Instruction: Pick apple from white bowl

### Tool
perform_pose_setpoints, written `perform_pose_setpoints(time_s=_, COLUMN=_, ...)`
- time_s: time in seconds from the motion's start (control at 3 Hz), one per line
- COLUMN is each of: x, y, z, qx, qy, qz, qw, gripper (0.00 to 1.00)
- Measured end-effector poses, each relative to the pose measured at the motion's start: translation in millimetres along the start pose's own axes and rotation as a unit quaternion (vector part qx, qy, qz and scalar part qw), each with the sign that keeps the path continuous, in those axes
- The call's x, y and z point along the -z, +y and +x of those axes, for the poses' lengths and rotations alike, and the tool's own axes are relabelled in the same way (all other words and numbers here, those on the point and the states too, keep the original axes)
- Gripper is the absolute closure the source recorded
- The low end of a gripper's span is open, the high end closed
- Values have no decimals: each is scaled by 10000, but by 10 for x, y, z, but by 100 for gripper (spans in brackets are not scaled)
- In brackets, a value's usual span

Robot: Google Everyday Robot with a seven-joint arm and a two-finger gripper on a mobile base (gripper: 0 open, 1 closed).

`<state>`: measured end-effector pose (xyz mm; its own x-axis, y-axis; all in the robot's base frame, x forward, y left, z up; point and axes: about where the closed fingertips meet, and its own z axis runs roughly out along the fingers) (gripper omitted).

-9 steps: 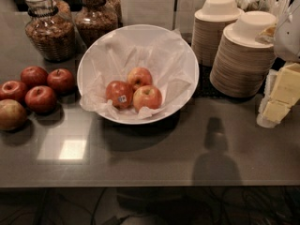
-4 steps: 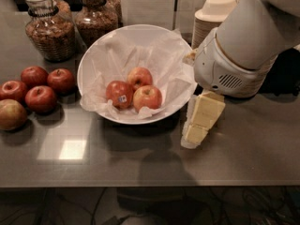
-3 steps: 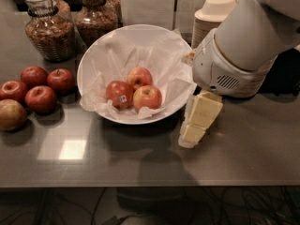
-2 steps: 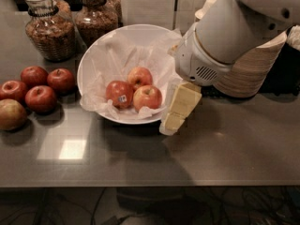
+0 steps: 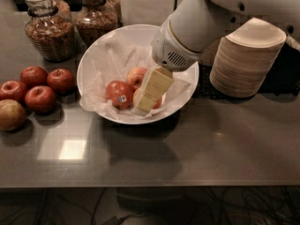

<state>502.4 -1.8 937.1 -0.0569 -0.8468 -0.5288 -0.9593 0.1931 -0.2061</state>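
The white bowl [image 5: 183,84], lined with crinkled white paper, stands at the middle back of the grey counter and holds three apples. My cream-coloured gripper [image 5: 143,105] hangs from the big white arm and reaches down into the bowl's front right part. It sits over the apple [image 5: 159,102], of which only a red sliver shows beside it. A darker red apple with a small sticker [image 5: 118,94] lies just left of the gripper. A third apple [image 5: 135,76] lies behind it.
Several loose red apples [image 5: 42,86] lie on the counter at the left. Two glass jars [image 5: 50,26] of brown snacks stand at the back left. A stack of beige paper bowls [image 5: 243,60] stands at the right. The counter's front edge [image 5: 150,184] runs across the bottom.
The arm has swung in from the right edge and moved left. The gripper went from beside the bowl's right rim to inside the bowl, over the front right apple.
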Motion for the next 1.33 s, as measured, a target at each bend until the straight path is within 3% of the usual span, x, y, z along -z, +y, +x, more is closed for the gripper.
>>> perform_pose_setpoints(time_s=0.33, x=-258, y=-81, z=7, qx=-439, qy=-90, qz=-46, qw=9990, gripper=0)
perform_pose_setpoints(time_s=1.0, x=-582, y=-190, z=188, qx=-1289, qy=-76, qz=146, qw=9915, gripper=0)
perform_pose_setpoints(time_s=1.33, x=-636, y=-236, z=278, qx=-1530, qy=-35, qz=244, qw=9879, gripper=0)
